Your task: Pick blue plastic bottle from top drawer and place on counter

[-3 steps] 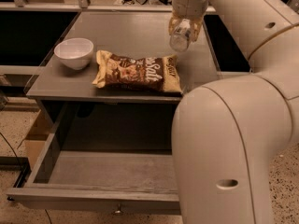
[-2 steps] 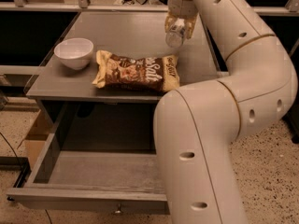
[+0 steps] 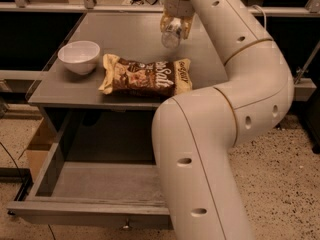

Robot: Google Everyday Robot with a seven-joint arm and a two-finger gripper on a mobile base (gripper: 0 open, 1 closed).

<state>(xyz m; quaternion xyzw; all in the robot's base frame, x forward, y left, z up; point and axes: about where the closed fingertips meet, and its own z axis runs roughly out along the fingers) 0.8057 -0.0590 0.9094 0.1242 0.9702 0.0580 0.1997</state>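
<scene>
- Holding the blue plastic bottle (image 3: 171, 35) clamped between the fingers of the gripper (image 3: 175, 28), up over the far part of the counter (image 3: 125, 34), beyond the snack bag (image 3: 145, 77).
- Standing at the placing step, by the look of it: bottle already out of the top drawer (image 3: 100, 184), drawer left pulled open below, bottle seemingly not yet set on the surface.
- Calling next for a steady lowering onto bare counter behind the bag and well apart from the white bowl (image 3: 79, 56), then an easing of the grip and a straight lift away, so as not to tip the bottle.
- Compared with a second ago: moved leftward over the counter with the bottle, nearer the middle; arm swung further across the view, hiding more of the drawer's right side; bowl and bag unmoved.
</scene>
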